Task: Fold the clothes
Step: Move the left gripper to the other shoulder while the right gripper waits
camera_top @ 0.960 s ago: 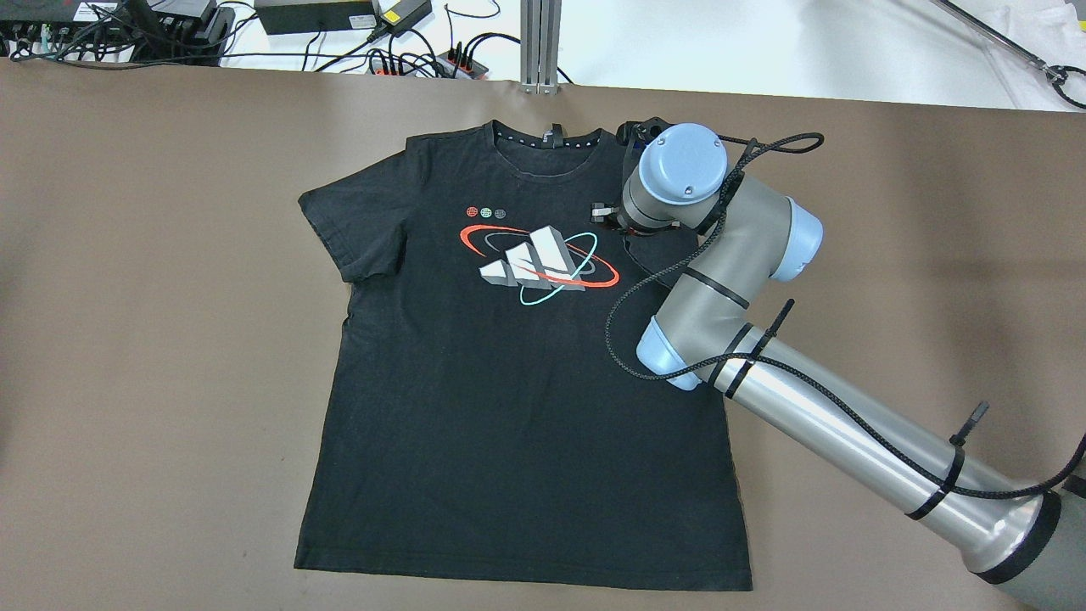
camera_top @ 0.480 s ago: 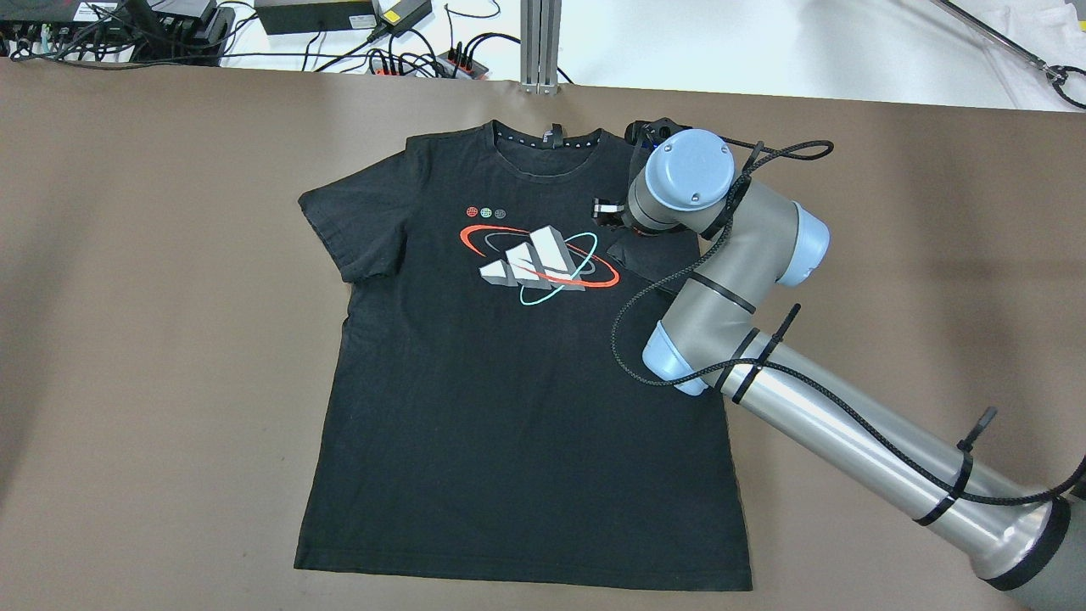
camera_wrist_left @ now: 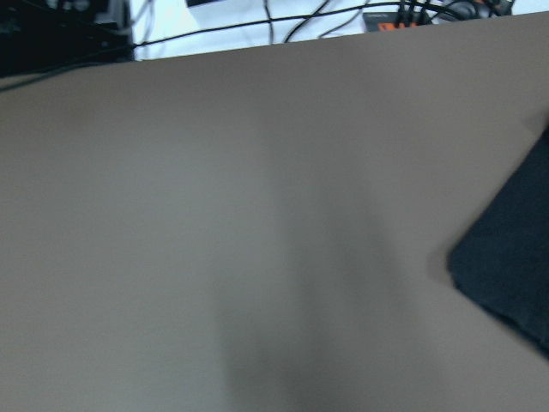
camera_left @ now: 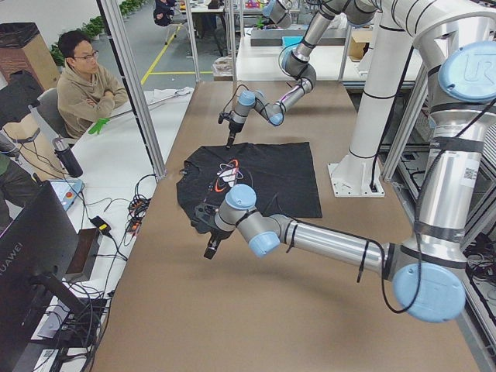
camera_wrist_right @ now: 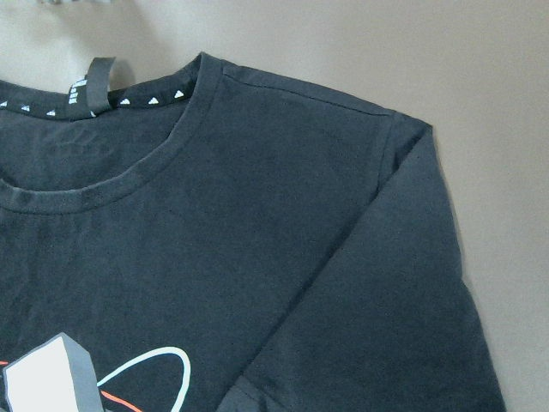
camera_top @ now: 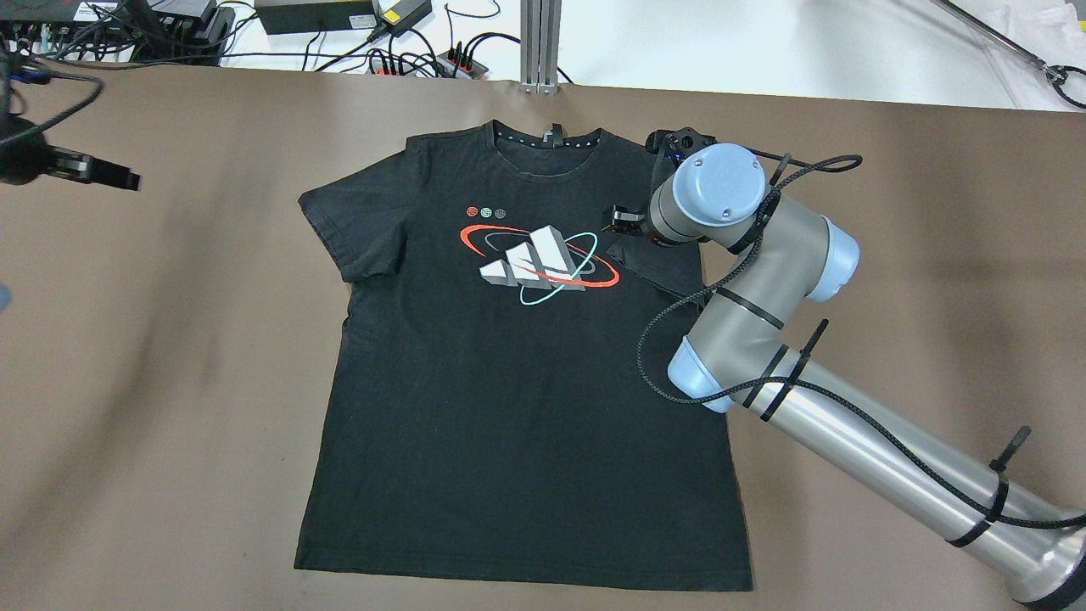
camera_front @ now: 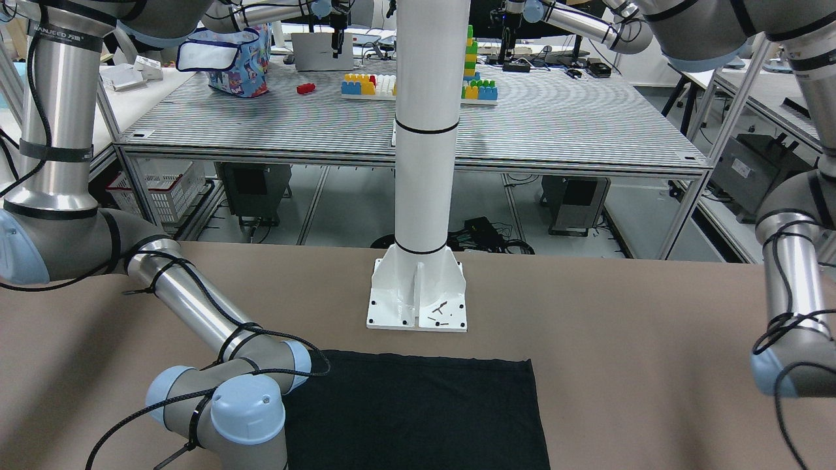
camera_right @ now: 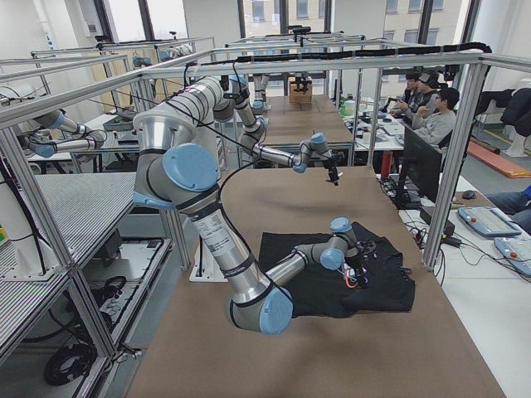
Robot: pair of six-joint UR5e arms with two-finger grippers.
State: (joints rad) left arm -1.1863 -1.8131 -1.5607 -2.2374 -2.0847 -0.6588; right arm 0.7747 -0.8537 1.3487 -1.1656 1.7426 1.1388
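Note:
A black T-shirt (camera_top: 509,407) with a red, white and teal chest logo lies flat on the brown table, collar at the far side. Its hem shows in the front view (camera_front: 418,418). The sleeve on my right side lies folded in over the body (camera_top: 657,263), and the right wrist view shows that shoulder (camera_wrist_right: 257,257). My right gripper (camera_top: 626,221) hovers over that shoulder with nothing seen in it; I cannot tell whether it is open or shut. My left gripper (camera_top: 119,176) is over bare table, far left of the shirt, state unclear. The left wrist view shows a sleeve corner (camera_wrist_left: 515,266).
Cables, power strips and boxes (camera_top: 407,59) line the far table edge beside an aluminium post (camera_top: 540,42). The white pole's base plate (camera_front: 418,297) stands just behind the shirt's hem. A person (camera_left: 85,85) sits beyond the table's far side.
My right arm has moved only slightly right, staying by the shoulder. My left gripper has come into the overhead view at the upper left.

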